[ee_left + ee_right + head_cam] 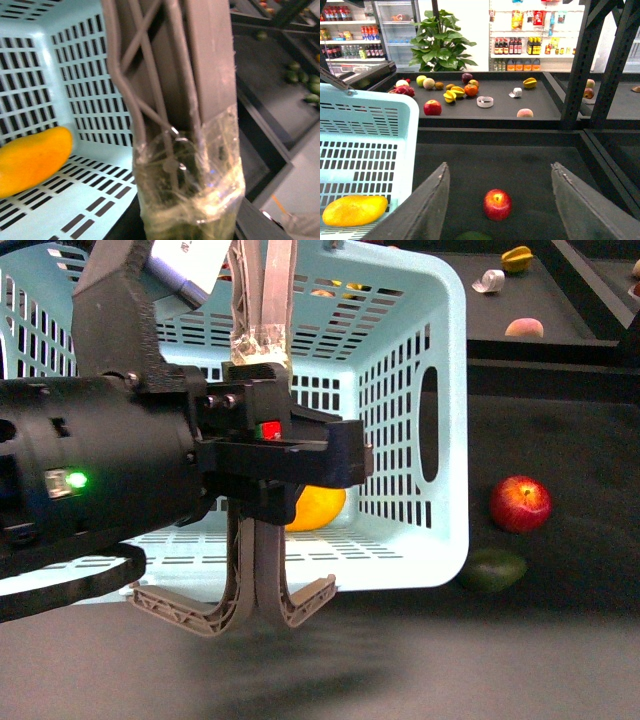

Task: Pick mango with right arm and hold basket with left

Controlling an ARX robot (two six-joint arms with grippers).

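Turquoise plastic basket (pixel 405 390) fills the middle of the front view. It sits on a dark counter (pixel 560 650) with its open side toward the camera.

Mango (pixel 318 508): inside the basket, on the slotted floor, partly hidden behind the left gripper (pixel 272 472). The left wrist view shows the mango (pixel 32 160) lying on the basket floor close to a slotted wall (pixel 85 65). The right wrist view shows it (pixel 354 210) inside the basket (pixel 365 145), touched by nothing.

Left arm (pixel 90 470): bulky and black, with a green light lit and a small red square near the gripper. The gripper is closed around the 2 grey-brown handles (pixel 250 585), which are drawn together. They run in from above and come out below it. Clear tape (pixel 187 190) binds the handles and sits very close to the left wrist lens. No fingers show in that view.

Right gripper (pixel 500 170): 2 grey fingers (pixel 432 210) are spread wide and hold nothing. It hangs over the counter, beside the basket and outside it. A red apple (pixel 497 204) lies on the counter below, seen in the gap between the fingers and well clear of both. This gripper does not show in the front view.

Front view, right of the basket: the apple (pixel 520 503) is near the basket wall, and a dark green avocado (pixel 492 570) lies by the basket's near corner. Cannot tell whether the avocado touches the basket. A peach (pixel 524 328) rests on the far shelf.
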